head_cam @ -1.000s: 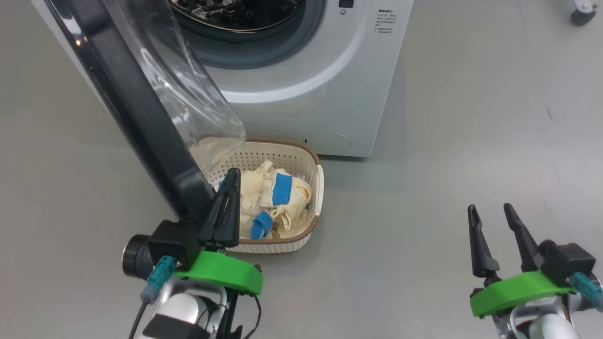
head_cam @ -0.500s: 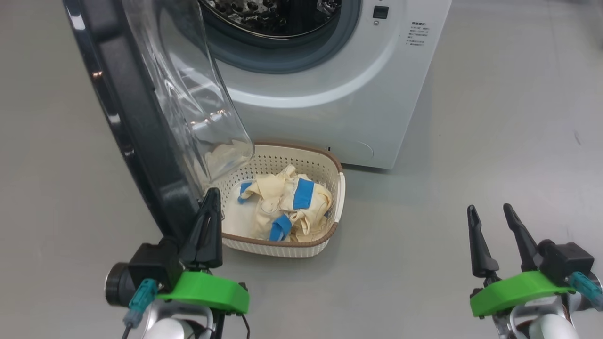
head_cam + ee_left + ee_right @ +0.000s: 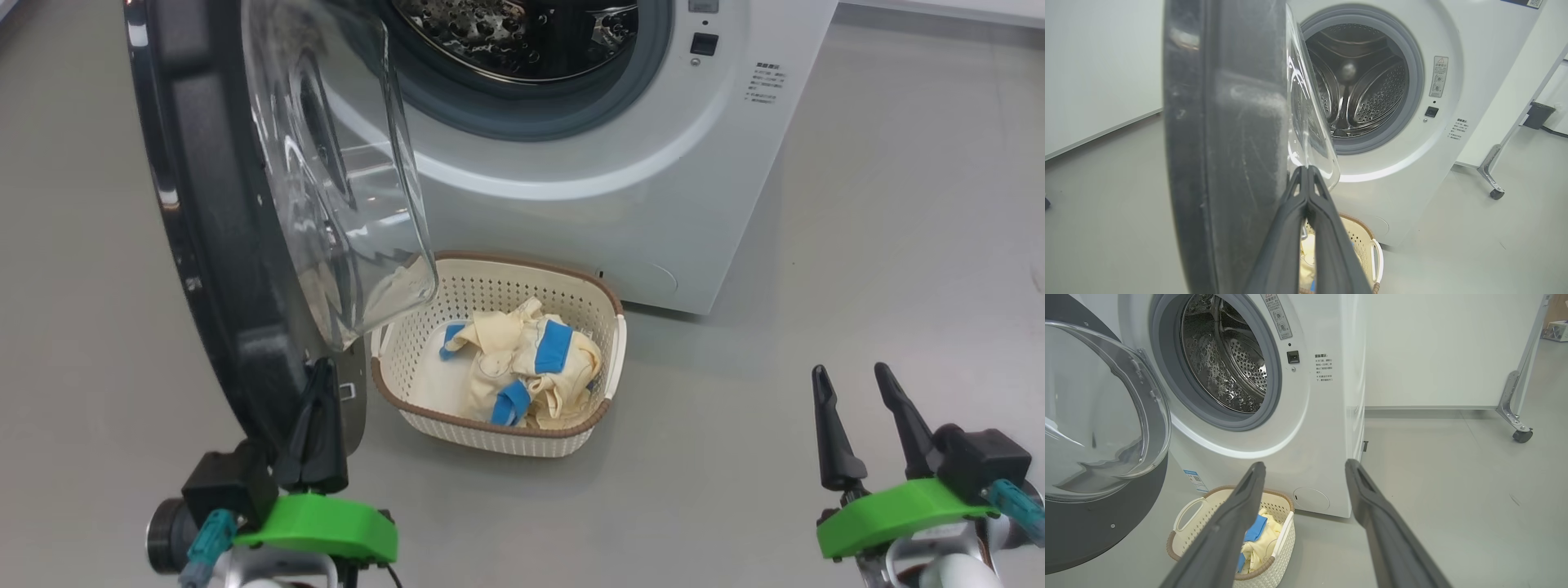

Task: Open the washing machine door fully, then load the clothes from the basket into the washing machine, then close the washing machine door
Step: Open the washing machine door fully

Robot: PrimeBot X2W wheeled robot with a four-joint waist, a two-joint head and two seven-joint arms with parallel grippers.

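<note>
Left gripper (image 3: 324,369) jaws pressed together beside door (image 3: 204,245) rim — right gripper (image 3: 849,371) jaws spread, well apart from basket (image 3: 490,287).

- A lab or test room, not a home: the washing machine (image 3: 1327,428) stands free on bare grey floor (image 3: 1453,490) ahead of the right gripper (image 3: 1305,464).
- To that gripper's right, a white partition panel (image 3: 1433,347) stands on a castored metal leg (image 3: 1508,396).

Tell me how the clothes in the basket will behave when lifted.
The clothes look crumpled and folded over themselves, so they will probably sag and drape, not hold shape. They fill only part of the basket, so they are likely light. Several pieces seem tangled; a pinch may lift only one or drag others along.
</note>
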